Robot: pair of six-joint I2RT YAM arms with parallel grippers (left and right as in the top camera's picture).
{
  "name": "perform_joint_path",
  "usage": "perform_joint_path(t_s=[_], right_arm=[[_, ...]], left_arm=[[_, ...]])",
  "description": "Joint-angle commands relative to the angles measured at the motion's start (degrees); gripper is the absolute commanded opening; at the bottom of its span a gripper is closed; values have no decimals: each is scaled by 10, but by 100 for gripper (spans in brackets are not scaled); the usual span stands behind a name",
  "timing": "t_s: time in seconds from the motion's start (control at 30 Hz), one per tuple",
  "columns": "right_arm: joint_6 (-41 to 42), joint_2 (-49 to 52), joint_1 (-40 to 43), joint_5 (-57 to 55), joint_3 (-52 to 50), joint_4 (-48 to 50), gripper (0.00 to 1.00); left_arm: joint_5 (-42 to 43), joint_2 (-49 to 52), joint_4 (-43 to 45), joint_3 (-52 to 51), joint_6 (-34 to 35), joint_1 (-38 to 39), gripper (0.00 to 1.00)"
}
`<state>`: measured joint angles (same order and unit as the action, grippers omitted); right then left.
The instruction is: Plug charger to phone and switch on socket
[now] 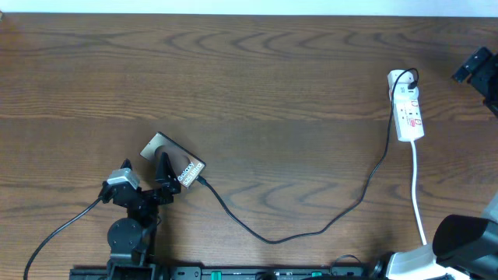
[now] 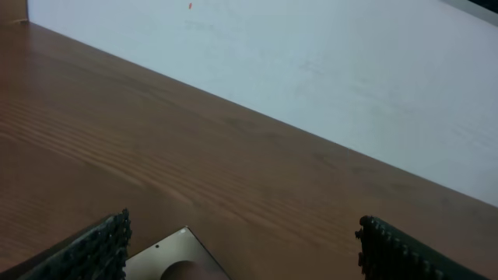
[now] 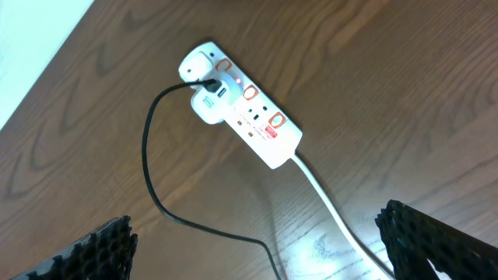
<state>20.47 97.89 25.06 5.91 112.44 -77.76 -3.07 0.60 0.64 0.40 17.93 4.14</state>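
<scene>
the phone [image 1: 177, 158] lies flat on the table [image 1: 249, 78] at its lower left, turned on a slant. its lettered end points down and to the right. the left gripper [image 2: 243, 250] hangs over the phone's middle. the left arm reaches up to it from the near edge, folded short, with the wrist nearly level. its fingers [image 2: 97, 249] stand spread wide and pinch nothing. in the left wrist view one pale corner of the phone [image 2: 175, 253] shows between them, nearer the left-hand finger.

the charger [image 1: 272, 239] meets the phone's lower-right short edge. whether its plug is seated there cannot be told. from there it sags toward the near edge, then climbs right to the far end of the socket [image 1: 409, 109]. the socket lies at the right side of the table, well apart from the phone.

the right gripper [image 3: 257, 233] hovers above the socket with its fingers [image 3: 436, 245] wide apart and nothing between them. the right wrist view looks down on the strip from above.

counted: one phone, one charger, one socket, two arms. the socket [image 3: 249, 105] carries three red-ringed marks in a row. a white adapter [image 3: 206, 109] at its end takes the black cable. one white cord [image 1: 418, 194] runs from the strip's near end toward the near edge.
</scene>
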Motion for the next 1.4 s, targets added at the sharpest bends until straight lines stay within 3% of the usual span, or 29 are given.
perform_joint_path(t_s=[0.0, 1.37], right_arm=[[7, 0, 0, -2, 4, 0, 99], [7, 0, 0, -2, 4, 0, 99]], left_arm=[[-15, -5, -46, -2, -8, 3, 91], [-10, -4, -45, -2, -23, 3, 91]])
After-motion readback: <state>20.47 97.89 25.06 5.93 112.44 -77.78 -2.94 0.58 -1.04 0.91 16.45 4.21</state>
